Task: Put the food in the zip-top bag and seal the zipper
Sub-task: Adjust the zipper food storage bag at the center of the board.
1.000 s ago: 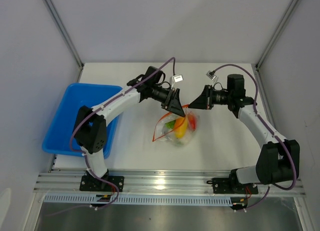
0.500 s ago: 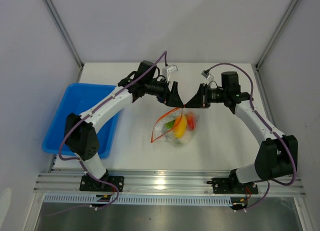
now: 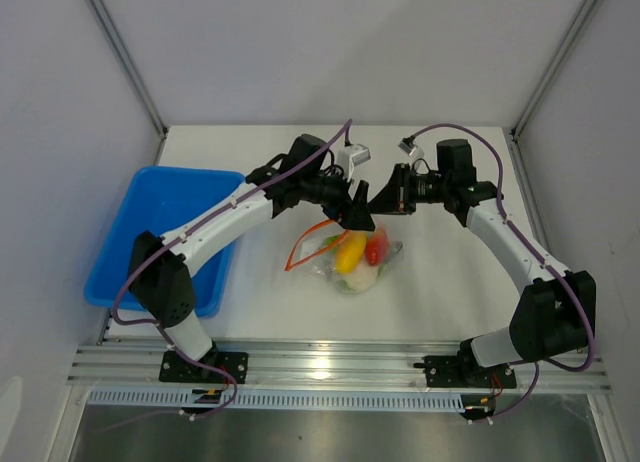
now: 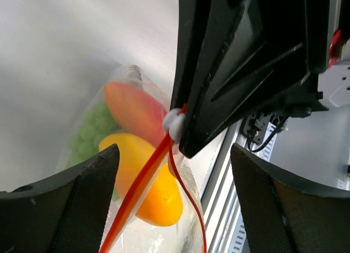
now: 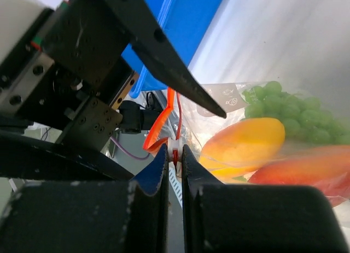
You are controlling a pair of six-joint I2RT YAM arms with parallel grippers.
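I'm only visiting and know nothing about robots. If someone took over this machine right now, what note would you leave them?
Left fingers: open, either side of the bag's mouth end, gripping nothing.
Right fingers: shut on the white slider of the zipper.
Things: the bag is mid-table between the arms, with the yellow fruit, red piece and green bits inside.
Done: food bagged.
Left: the zipper's two strips part below the slider, so the mouth looks open; the slider likely needs drawing along it.
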